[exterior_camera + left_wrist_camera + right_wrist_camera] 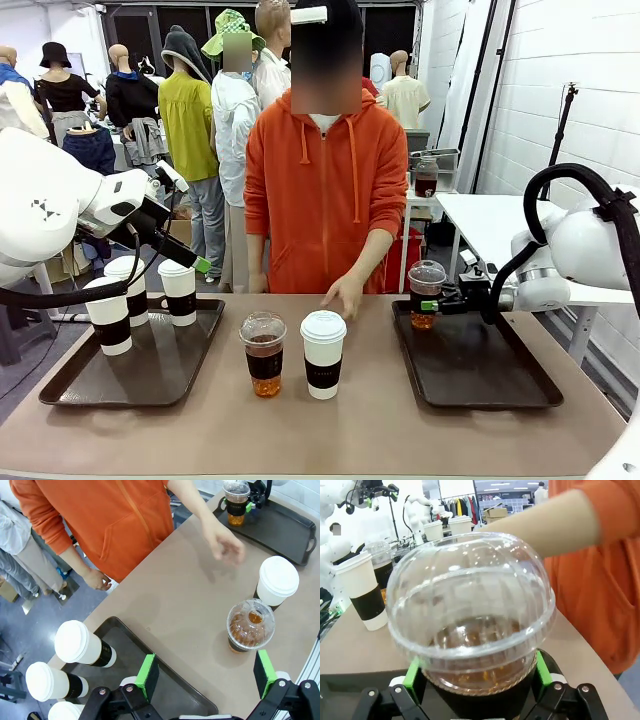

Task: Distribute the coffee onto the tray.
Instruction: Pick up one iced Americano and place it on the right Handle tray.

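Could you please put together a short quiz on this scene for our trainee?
1. How many white cups stand on the left tray?
2. True or false: the left fingers are shut on a cup.
3. Which cup stands between the right fingers? A: a white cup. B: the clear cup on the right tray. C: a clear cup off the trays.
Key: 1: three. 2: false; they are open, with nothing between them. 3: B.
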